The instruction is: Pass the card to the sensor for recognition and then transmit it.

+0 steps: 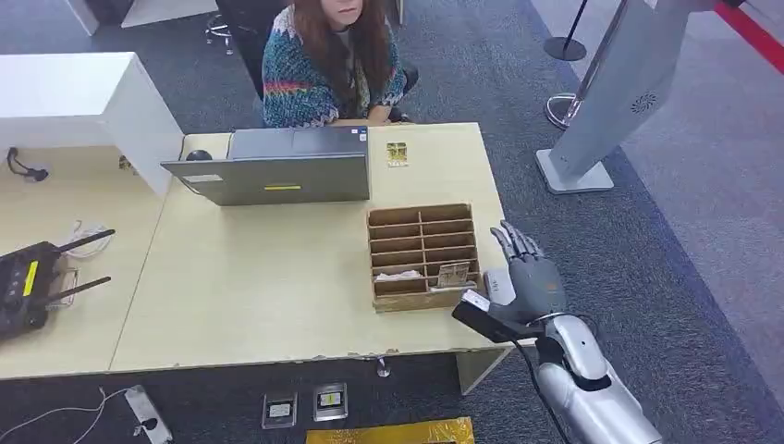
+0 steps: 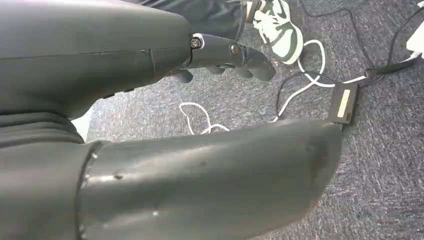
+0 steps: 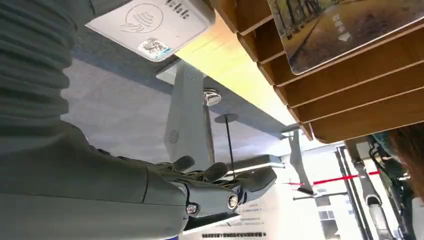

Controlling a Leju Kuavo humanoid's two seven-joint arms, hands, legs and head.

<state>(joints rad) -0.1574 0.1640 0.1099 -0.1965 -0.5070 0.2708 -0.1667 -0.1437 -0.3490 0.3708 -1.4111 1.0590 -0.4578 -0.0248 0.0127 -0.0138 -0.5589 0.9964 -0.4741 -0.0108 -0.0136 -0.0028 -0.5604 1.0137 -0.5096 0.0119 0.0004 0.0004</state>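
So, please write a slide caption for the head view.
Right hand open beside the wooden organizer holding a card, person seated behind laptop.

The picture-printed card (image 1: 453, 275) standing in a front compartment of the brown wooden slotted rack (image 1: 423, 256), near the front right corner of the pale wooden desk (image 1: 268, 296), is too small in the head view for its print to be read, and the right wrist view's edge cuts it off. The white card sensor (image 1: 496, 283) at the desk's right edge is partly covered by the robot's grey right hand (image 1: 529, 277). The seated person in the multicoloured knit sweater (image 1: 325, 69) is cropped by the picture's top edge and hidden below the chest by the open grey laptop (image 1: 277, 166).
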